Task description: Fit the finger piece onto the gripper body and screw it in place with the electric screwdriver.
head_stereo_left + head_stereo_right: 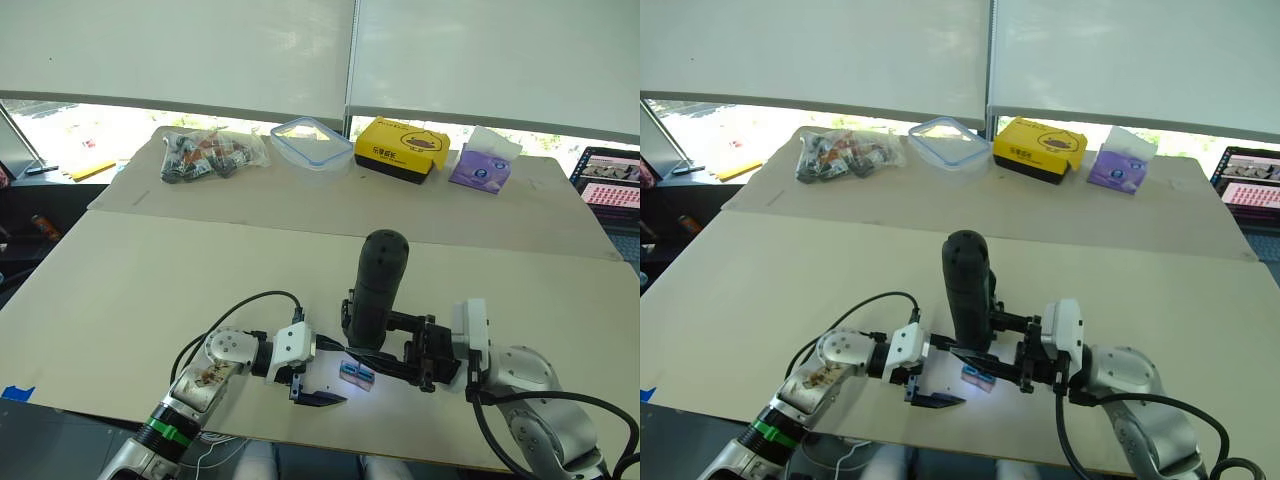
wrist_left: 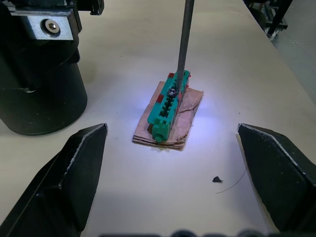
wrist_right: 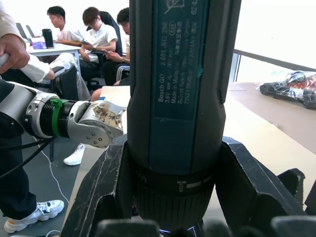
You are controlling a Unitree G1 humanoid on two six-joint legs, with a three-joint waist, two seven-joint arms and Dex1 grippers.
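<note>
My right gripper clamps thick black cylindrical electric screwdriver upright near tabletop's near edge. Thin metal bit sits on screw in small green ribbed block on brown pad. My left gripper spread wide around block, not touching. Best keep bit vertical, press lightly.

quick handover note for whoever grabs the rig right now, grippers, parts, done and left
Right gripper: shut on the electric screwdriver, held upright.
Left gripper: open, holding nothing, fingers either side of the green-and-brown block on the table.
The screwdriver's bit is down on a screw in that block.
Finger piece and gripper body: can't place them.
Left: confirm the parts, finish the screw.
</note>
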